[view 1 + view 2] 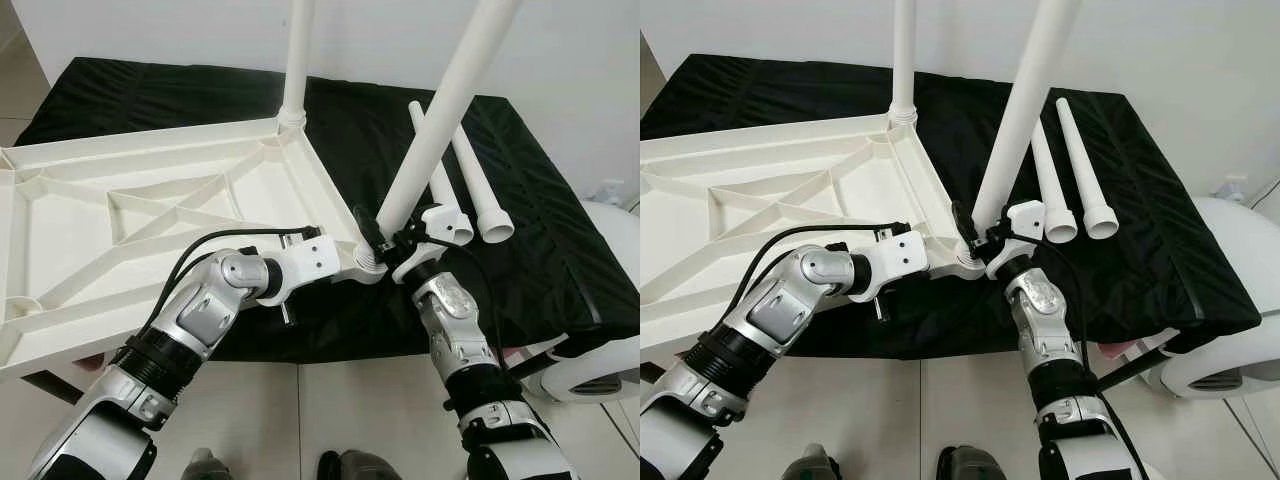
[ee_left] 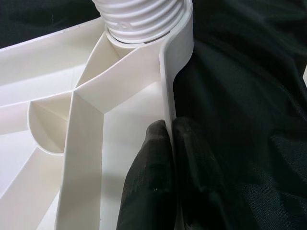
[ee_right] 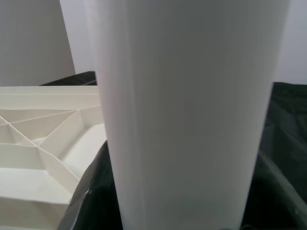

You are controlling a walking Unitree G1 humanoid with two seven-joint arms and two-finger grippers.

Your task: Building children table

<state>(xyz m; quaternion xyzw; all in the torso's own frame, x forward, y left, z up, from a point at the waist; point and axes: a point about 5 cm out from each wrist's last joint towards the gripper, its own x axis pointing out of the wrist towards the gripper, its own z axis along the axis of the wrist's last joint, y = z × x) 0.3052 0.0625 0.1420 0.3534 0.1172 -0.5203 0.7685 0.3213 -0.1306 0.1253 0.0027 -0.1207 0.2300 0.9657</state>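
Note:
A white plastic tabletop (image 1: 130, 215) lies upside down on a black cloth, ribs facing up. One white leg (image 1: 296, 60) stands upright in its far right corner. A second leg (image 1: 440, 110) leans in the threaded socket (image 1: 368, 265) at the near right corner. My right gripper (image 1: 387, 237) is shut on this leg just above the socket, and the leg (image 3: 187, 110) is seen close up in the right wrist view. My left gripper (image 2: 169, 125) is shut on the tabletop's side rim (image 2: 165, 86) right beside that socket, one finger on each face. Two loose legs (image 1: 470, 175) lie on the cloth to the right.
The black cloth (image 1: 560, 250) drapes over the support, with its edge near my arms. A rounded white object (image 1: 600, 370) sits low at the right. A white wall (image 1: 580, 60) runs behind. Tiled floor (image 1: 330, 400) and my feet (image 1: 350, 465) lie below.

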